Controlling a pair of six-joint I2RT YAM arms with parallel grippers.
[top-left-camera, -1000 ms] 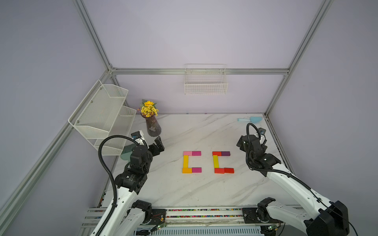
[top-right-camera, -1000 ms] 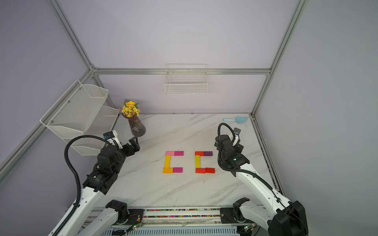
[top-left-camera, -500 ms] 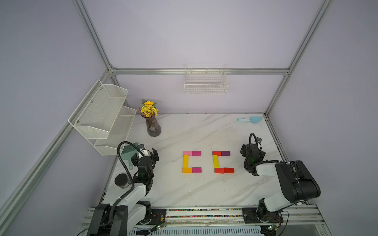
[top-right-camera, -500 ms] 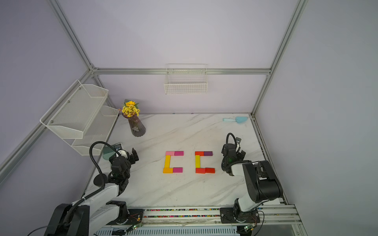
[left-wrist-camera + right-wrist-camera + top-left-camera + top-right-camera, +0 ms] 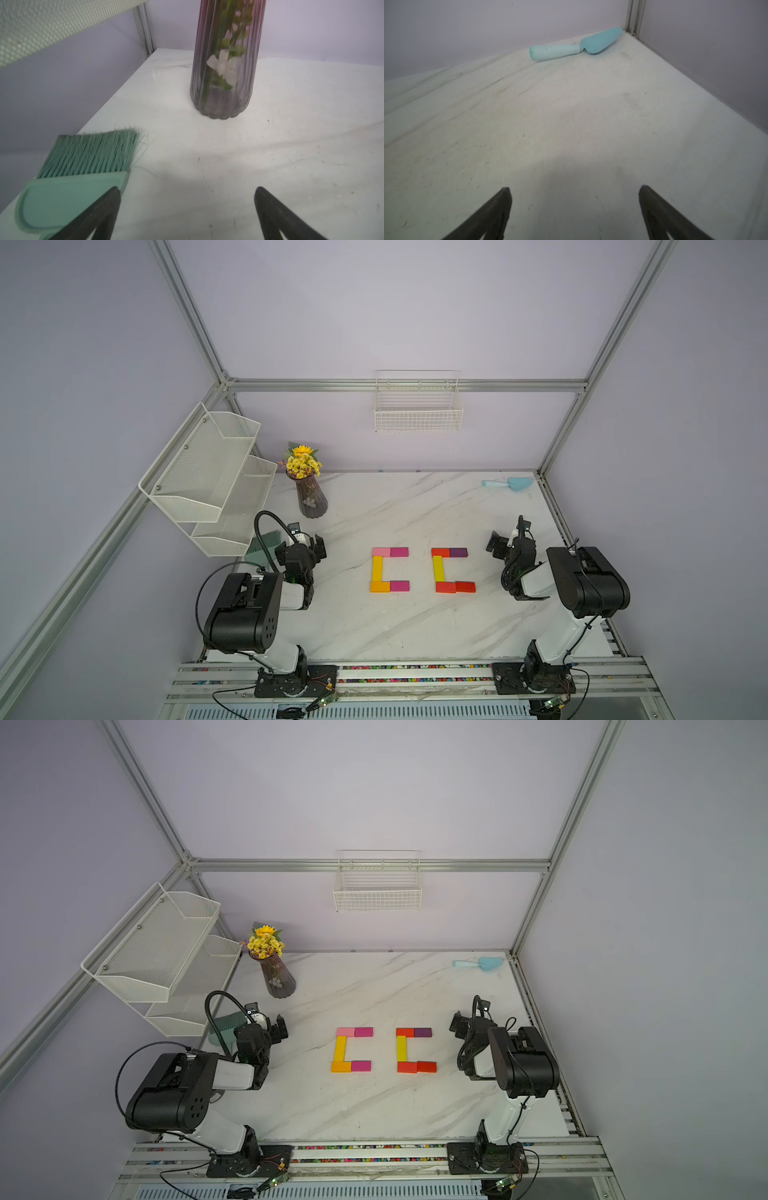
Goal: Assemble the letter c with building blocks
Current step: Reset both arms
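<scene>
A dark glass vase of yellow flowers stands at the marble tabletop's far left, a light blue scoop in its far right corner. A green brush lies near the vase; a wire basket hangs on the back wall.

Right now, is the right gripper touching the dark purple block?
Apart. In both top views bare marble shows between the right gripper and the dark purple block; its wrist view shows open jaws holding nothing.

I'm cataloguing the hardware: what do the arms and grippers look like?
The left arm and right arm are white with bulky black joints; black cables loop to each wrist. The left gripper and right gripper have black pointed fingers.
</scene>
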